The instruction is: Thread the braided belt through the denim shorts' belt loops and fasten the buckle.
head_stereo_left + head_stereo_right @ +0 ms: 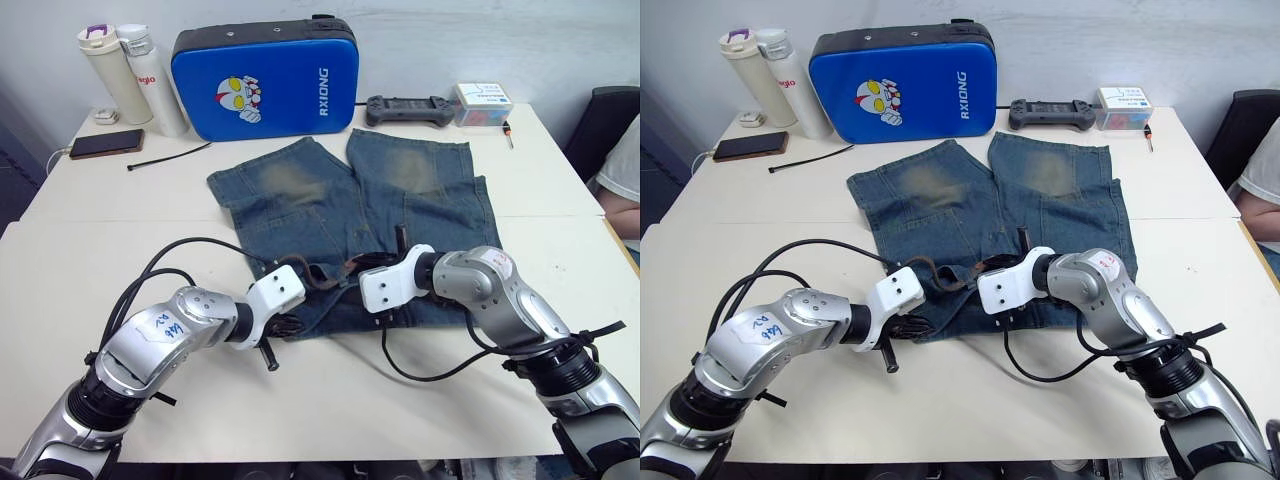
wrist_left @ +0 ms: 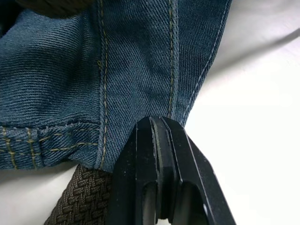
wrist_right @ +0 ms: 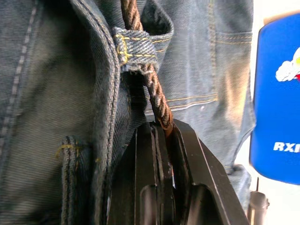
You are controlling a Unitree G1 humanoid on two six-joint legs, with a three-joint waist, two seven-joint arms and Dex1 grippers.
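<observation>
The denim shorts (image 1: 340, 200) lie flat on the white table (image 1: 120, 250), waistband toward me. The dark braided belt (image 1: 335, 270) runs along the waistband between my two grippers. In the right wrist view the belt (image 3: 154, 93) passes through one of the belt loops (image 3: 138, 49), and my right gripper (image 3: 161, 124) is shut on it just below that loop. My left gripper (image 2: 161, 122) is shut on the edge of the shorts (image 2: 117, 61) at the waistband's left end, with a stretch of belt (image 2: 79, 197) lying under the denim. The buckle is hidden.
A bright blue case (image 1: 265, 80) stands behind the shorts, with two bottles (image 1: 115, 70) and a phone (image 1: 105, 143) at the back left. A black controller (image 1: 405, 108) and a small box (image 1: 482, 103) sit at the back right. A person (image 1: 620, 180) sits at the right edge.
</observation>
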